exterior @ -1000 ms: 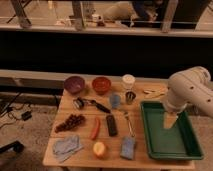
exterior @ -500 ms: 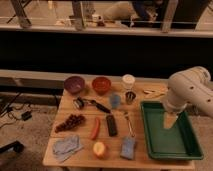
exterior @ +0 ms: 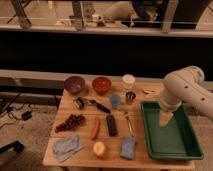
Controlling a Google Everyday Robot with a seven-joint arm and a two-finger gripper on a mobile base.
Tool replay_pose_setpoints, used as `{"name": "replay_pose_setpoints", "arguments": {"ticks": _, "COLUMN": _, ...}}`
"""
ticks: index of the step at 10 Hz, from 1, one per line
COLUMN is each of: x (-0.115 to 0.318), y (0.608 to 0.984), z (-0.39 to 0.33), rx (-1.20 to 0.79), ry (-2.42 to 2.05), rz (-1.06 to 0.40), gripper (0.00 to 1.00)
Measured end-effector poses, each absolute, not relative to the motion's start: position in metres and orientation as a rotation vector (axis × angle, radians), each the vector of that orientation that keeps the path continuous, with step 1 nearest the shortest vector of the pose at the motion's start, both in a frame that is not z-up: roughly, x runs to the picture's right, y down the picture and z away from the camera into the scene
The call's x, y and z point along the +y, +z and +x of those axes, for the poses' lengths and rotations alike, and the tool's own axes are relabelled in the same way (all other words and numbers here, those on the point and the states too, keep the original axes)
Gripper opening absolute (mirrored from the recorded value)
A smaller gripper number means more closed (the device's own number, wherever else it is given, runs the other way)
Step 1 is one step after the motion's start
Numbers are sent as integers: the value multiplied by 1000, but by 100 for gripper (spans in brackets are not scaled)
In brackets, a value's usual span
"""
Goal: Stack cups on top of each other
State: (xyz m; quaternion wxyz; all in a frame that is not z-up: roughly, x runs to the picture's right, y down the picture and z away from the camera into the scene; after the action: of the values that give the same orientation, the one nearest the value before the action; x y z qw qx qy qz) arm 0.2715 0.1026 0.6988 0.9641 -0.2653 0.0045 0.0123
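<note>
Two small cups stand side by side near the back middle of the wooden table: a pale blue one and, right of it, a shiny dark metal one. Both are upright and apart from each other. My gripper hangs on the right over the green tray, pointing down, well to the right of both cups. It is open with nothing between its fingers. The pale arm reaches in from the right edge.
Behind the cups are a purple bowl, an orange bowl and a white cup. Grapes, a black-handled tool, a red stick-shaped item, a black bar, a peach, a blue sponge and a blue cloth fill the front.
</note>
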Motion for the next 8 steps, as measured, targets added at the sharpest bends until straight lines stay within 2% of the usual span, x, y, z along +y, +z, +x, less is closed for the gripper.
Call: {"name": "replay_pose_setpoints", "arguments": {"ticks": 8, "x": 75, "y": 751, "z": 226, "rx": -82, "ry": 51, "rz": -502, "gripper": 80}}
